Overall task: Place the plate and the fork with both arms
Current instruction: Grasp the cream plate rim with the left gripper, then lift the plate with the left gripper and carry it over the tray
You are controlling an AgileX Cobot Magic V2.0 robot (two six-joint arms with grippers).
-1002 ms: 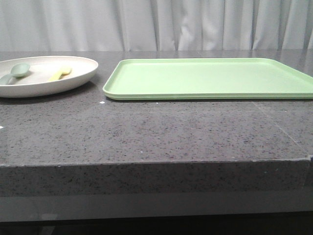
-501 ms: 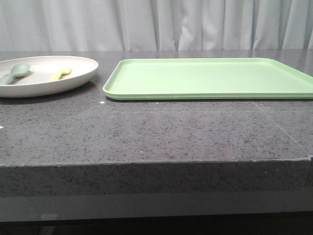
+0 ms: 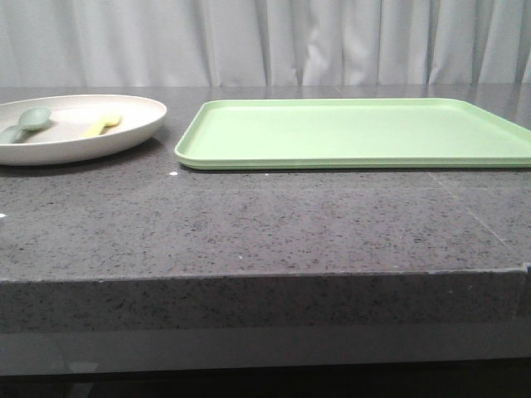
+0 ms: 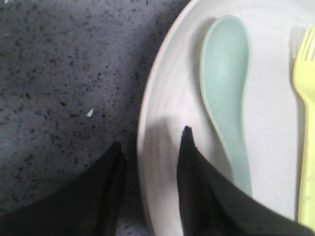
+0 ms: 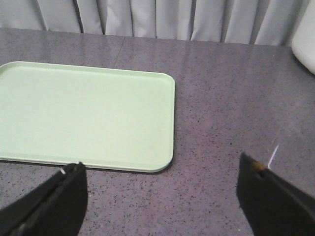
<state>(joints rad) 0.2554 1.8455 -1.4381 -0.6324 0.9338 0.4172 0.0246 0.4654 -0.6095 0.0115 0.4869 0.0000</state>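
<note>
The left gripper (image 4: 150, 169), partly open, straddles the plate (image 4: 167, 98) rim; the fork (image 4: 307, 123) lies inside. The right gripper (image 5: 160, 189) is wide open.

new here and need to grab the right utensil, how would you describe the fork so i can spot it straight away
On the grey stone table, look left of the light-green tray to the round cream plate. Two utensils lie in it: the fork is the yellow one with short tines, nearer the tray, not the pale green spoon beside it.
</note>
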